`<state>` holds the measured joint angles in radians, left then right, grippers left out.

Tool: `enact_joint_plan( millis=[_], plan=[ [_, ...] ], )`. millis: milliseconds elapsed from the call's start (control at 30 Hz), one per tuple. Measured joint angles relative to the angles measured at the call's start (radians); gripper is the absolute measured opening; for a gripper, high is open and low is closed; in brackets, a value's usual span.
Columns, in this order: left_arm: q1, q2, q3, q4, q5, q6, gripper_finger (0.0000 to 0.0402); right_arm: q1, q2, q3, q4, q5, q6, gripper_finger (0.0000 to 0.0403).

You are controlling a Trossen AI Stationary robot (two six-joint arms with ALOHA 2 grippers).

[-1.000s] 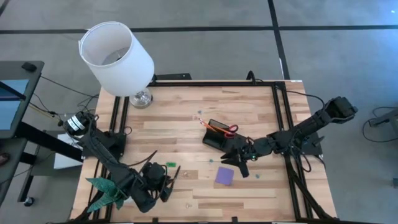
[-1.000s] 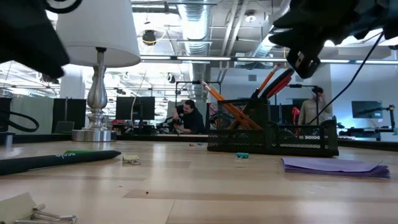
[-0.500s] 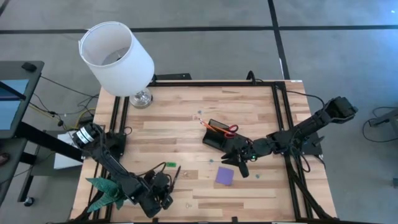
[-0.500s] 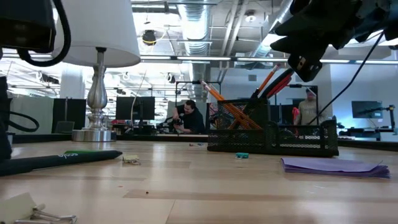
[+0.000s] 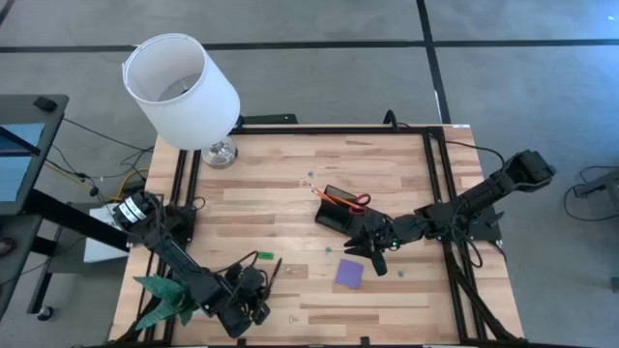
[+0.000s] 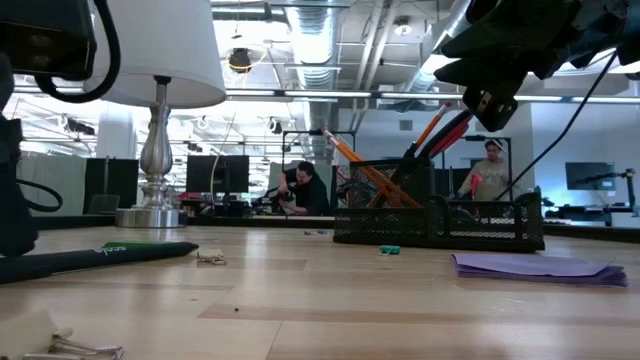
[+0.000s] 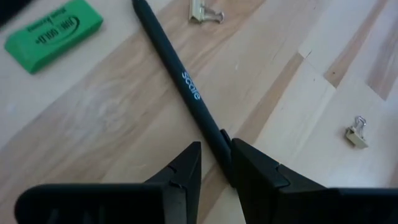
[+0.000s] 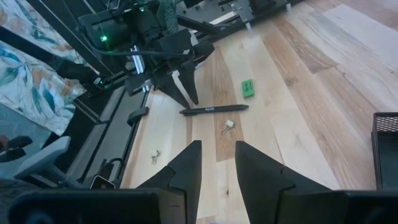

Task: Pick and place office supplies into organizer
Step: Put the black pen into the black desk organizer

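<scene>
Pen [image 7: 186, 87], slim matte black, lay on the pale wood-plank surface [image 5: 290, 193]; left end effector [image 7: 214, 168] straddled it, fingers apart, not clamped. Right end effector [image 8: 214, 163] hung apart, empty.

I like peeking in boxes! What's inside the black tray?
Inside the black tray stand orange pencils and red scissors, leaning out the top. Its mesh walls and the right tool hide the tray's floor and anything smaller.

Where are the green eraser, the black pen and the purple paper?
green eraser [image 7: 54, 27], left wrist view, middle of its printed face
black pen [image 7: 180, 78], left wrist view, mid barrel by the lettering
purple paper [image 5: 349, 273], high view, centre of the sheet
</scene>
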<state>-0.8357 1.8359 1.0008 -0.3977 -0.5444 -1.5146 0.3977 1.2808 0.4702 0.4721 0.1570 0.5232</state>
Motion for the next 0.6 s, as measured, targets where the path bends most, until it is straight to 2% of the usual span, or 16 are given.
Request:
enact_joint_plan(
  millis=[200,333,600],
  plan=[
    [0.031,0.004,0.000,0.024,-0.001,0.055,0.0077,0.000,0.000,0.000,0.000,0.001,0.000,0.0093],
    [0.035,0.056,0.003,0.095,-0.001,0.082,0.0077,0.000,0.000,0.000,0.000,0.000,0.000,0.0093],
    [0.036,0.157,0.005,0.129,-0.175,0.008,0.0077,0.000,0.000,0.000,0.000,0.000,0.000,0.0093]
  ],
)
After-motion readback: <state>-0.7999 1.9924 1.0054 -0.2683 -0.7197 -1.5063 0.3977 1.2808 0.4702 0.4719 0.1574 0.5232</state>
